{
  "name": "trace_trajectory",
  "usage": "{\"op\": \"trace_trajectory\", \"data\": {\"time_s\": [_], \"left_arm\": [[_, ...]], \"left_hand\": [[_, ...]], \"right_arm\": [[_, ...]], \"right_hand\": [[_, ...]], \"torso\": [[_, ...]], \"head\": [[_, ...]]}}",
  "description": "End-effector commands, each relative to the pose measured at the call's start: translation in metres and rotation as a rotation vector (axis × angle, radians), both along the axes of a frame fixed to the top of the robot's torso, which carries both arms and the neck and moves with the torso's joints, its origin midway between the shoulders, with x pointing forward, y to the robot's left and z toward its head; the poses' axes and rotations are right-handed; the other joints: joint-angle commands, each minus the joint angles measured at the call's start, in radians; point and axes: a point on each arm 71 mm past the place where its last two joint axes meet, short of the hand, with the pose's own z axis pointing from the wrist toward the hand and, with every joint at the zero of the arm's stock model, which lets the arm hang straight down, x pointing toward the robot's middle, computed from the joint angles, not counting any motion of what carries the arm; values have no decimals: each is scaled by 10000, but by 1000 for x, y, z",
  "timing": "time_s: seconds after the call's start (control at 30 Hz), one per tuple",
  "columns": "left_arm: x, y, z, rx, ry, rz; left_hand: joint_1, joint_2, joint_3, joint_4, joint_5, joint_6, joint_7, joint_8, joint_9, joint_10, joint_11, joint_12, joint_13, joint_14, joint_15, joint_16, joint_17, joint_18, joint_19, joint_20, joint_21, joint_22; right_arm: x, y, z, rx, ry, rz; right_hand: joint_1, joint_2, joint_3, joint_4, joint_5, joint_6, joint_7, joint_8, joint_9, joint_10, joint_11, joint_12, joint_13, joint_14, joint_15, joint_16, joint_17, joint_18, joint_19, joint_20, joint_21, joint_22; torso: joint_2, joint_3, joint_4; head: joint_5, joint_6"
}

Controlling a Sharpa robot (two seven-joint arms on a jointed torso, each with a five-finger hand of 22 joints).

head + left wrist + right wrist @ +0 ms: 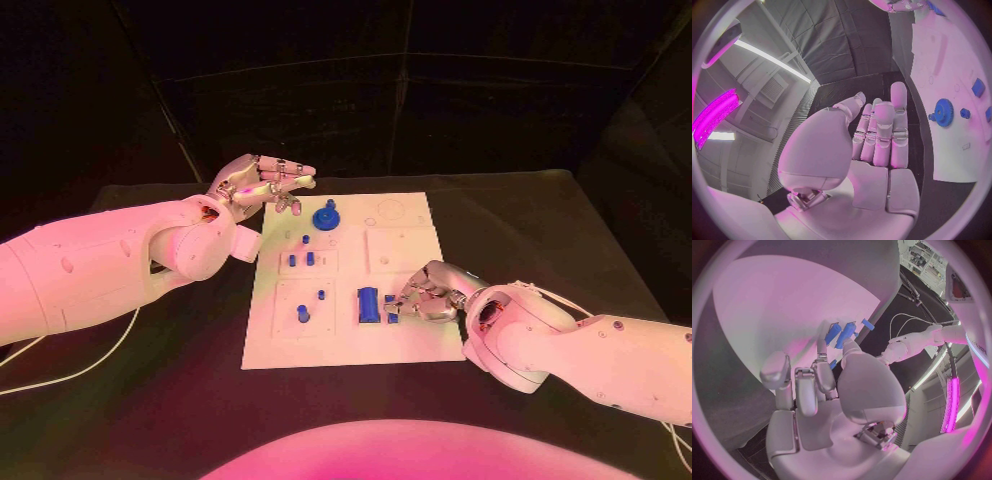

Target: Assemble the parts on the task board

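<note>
Task board point(407, 345) near edge just beside right hand point(428, 293).

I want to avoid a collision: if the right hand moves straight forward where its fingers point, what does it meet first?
Probably the blue block standing on the white board: the right hand points its fingers at it from close by, though depth leaves contact unclear.
</note>
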Motion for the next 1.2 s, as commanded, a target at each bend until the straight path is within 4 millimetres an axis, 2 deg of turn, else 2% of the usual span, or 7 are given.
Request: {"op": "trace_trajectory", "data": {"time_s": [0.03, 0.23, 0.47, 0.6, 0.93, 1.2], "left_arm": [[0, -1, 1, -78, -13, -73], [0, 0, 1, -68, -13, -50], [0, 0, 1, -65, -13, -44], [0, 0, 1, -65, -14, -46], [0, 0, 1, -61, -15, -35], [0, 0, 1, -64, -8, -48]], "left_hand": [[81, 49, -41, -11, 19, -37, -14, 30, 8, -48, -17, 36, 13, -47, -2, 7, -7, 63, -2, 48, -58, -9], [81, 49, -41, -11, 19, -37, -14, 30, 8, -48, -17, 36, 13, -47, -2, 7, -7, 63, -2, 48, -58, -9], [81, 49, -41, -11, 19, -37, -14, 30, 8, -48, -17, 36, 13, -47, -2, 7, -7, 63, -2, 48, -58, -9], [81, 49, -41, -11, 19, -37, -14, 30, 8, -48, -17, 36, 13, -47, -2, 7, -7, 63, -2, 48, -58, -9], [84, 48, -44, -14, 19, -45, -12, 36, 7, -62, -15, 47, 13, -64, 1, -6, -40, 62, -6, 50, -64, -11], [85, 48, -44, -15, 19, -45, -11, 36, 7, -63, -14, 48, 13, -68, 1, -9, -47, 62, -7, 50, -64, -12]], "right_arm": [[-2, -1, 2, 92, -34, 303], [-6, -6, 4, 62, -20, 546], [-6, -10, 3, -146, -15, 639], [-5, -11, 3, -188, -28, 627], [-2, -9, -1, -382, 64, 641], [1, -7, -3, -762, -69, 692]], "right_hand": [[246, -20, -52, -137, -56, -19, 21, 64, 25, -14, 65, -20, 95, 1004, 50, 2, 2224, -144, -2, 28, -62, 4], [403, -39, -150, -239, -147, -1, 17, 88, 48, 1, 63, 3, 119, 1007, 49, 8, 2237, -149, 11, 28, -50, 33], [518, -8, -223, -311, -279, 16, 12, 112, 69, 11, 57, 17, 134, 1009, 45, 12, 2245, -153, 22, 25, -42, 55], [528, 14, -228, -313, -289, 21, 10, 116, 72, 13, 56, 20, 137, 1010, 45, 14, 2249, -154, 25, 25, -39, 61], [607, 108, -250, -349, -306, 52, -4, 147, 93, 22, 46, 31, 148, 1010, 38, 14, 2249, -155, 32, 21, -34, 73], [1059, 210, -307, -645, -461, 50, -19, 185, 131, 15, 29, 17, 143, 1006, 21, 6, 2235, -156, 31, 6, -38, 79]], "torso": [[-4, 2, 0], [-6, -1, -16], [-12, -2, 0], [0, 7, 10], [4, -4, 5], [-5, 6, 2]], "head": [[1, -5], [8, -15], [-15, -9], [-11, -1], [-4, -32], [28, -30]]}}
